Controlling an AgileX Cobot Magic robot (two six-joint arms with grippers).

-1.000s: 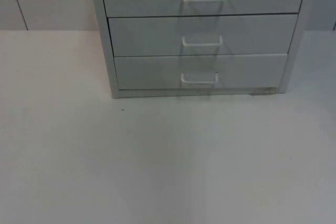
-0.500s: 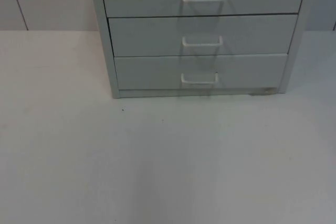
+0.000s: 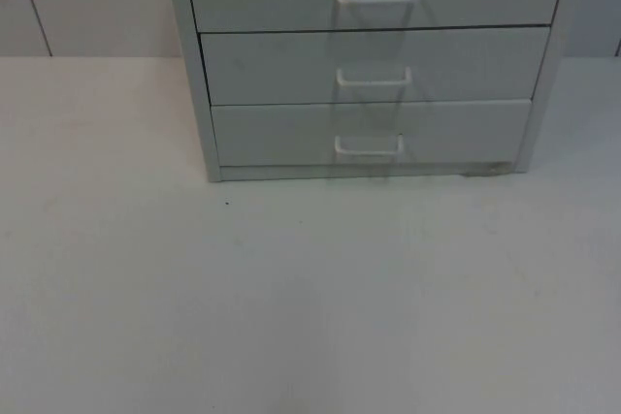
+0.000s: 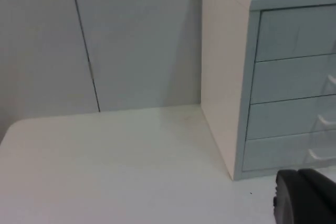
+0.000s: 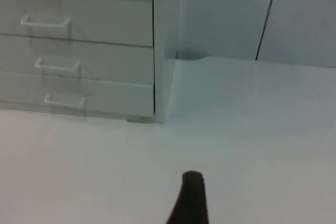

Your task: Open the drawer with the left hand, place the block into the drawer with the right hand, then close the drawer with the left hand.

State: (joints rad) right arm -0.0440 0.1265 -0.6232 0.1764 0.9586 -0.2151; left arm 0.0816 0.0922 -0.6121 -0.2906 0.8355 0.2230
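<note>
Drawer cabinet (image 3: 374,60) looks rigid; left gripper (image 4: 307,200), now shut, should hook a thin white handle (image 3: 369,147), drawers shut.

1. The drawer cabinet (image 3: 374,65) is plain pale grey, without pattern.
2. Its handles (image 3: 369,147) are white.
3. The tabletop (image 3: 310,298) is plain white.
4. The partition wall (image 4: 105,40) is grey with a dark seam.
</note>
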